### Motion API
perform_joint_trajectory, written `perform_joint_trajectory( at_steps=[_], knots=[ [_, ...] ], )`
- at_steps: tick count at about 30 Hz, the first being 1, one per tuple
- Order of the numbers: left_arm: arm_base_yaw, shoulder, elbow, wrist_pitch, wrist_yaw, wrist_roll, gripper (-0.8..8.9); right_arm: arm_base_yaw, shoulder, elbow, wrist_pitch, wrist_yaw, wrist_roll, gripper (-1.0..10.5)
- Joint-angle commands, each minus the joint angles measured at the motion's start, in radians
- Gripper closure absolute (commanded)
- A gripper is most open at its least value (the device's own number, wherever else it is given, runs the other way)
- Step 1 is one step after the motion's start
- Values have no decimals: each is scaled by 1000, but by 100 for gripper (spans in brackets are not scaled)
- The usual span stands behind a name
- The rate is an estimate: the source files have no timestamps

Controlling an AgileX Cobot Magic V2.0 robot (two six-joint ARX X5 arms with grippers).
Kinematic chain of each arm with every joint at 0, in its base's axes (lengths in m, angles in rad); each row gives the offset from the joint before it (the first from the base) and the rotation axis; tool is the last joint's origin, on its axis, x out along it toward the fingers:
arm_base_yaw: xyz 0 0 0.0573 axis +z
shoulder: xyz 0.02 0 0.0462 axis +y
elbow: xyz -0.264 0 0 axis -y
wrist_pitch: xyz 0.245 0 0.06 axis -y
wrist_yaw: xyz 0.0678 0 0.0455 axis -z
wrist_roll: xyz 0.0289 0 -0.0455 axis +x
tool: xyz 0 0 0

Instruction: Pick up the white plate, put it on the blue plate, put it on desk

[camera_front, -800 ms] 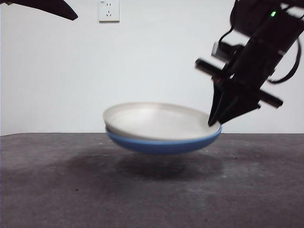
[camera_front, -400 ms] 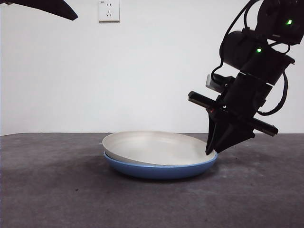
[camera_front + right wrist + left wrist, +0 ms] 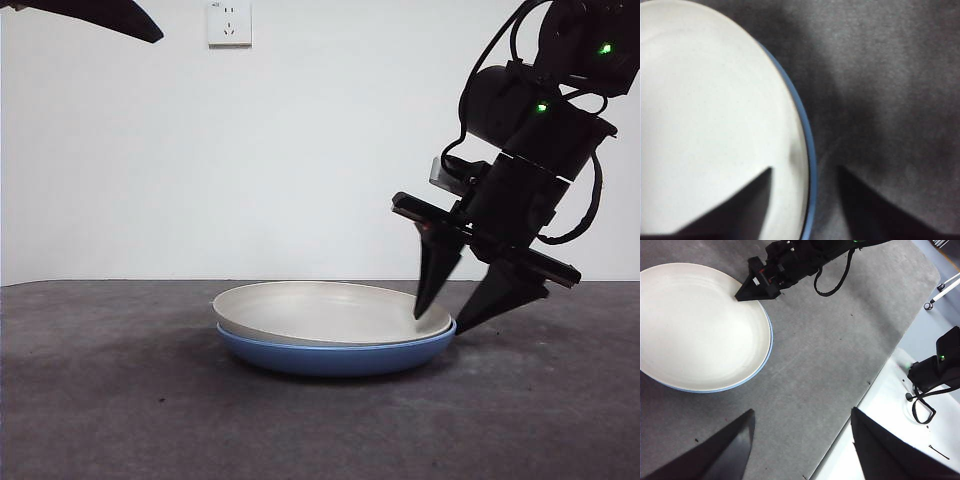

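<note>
The white plate [image 3: 320,310] lies nested in the blue plate [image 3: 330,357], and both rest on the dark grey desk [image 3: 120,400]. My right gripper [image 3: 455,320] is open at the plates' right rim, one jaw over the white plate, the other outside the rim. The right wrist view shows the white plate [image 3: 705,125], the blue rim [image 3: 810,150] and my open jaws [image 3: 805,172] astride them. My left gripper [image 3: 800,422] is open and empty, high above the desk; its view shows the stacked plates [image 3: 695,330] and the right gripper [image 3: 742,294].
A wall socket [image 3: 229,22] is on the white back wall. The left arm shows as a black tip [image 3: 100,15] at the top left corner. The desk's edge and a white floor with cables [image 3: 920,390] show in the left wrist view.
The stacked plates came down from the air onto the desk. My right gripper then opened its jaws and let go of the rim.
</note>
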Motion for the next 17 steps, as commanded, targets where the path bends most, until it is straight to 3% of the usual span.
perform_joint_trajectory(
  at_steps=[1, 8, 17],
  knots=[
    [-7, 6, 10, 2, 6, 15, 505, 5, -15, 11, 3, -2, 9, 649],
    [-7, 6, 10, 2, 6, 15, 505, 5, -155, 11, -24, 0, -10, 649],
    [-7, 6, 10, 3, 6, 15, 505, 8, -440, 11, -222, -40, -114, 649]
  ],
)
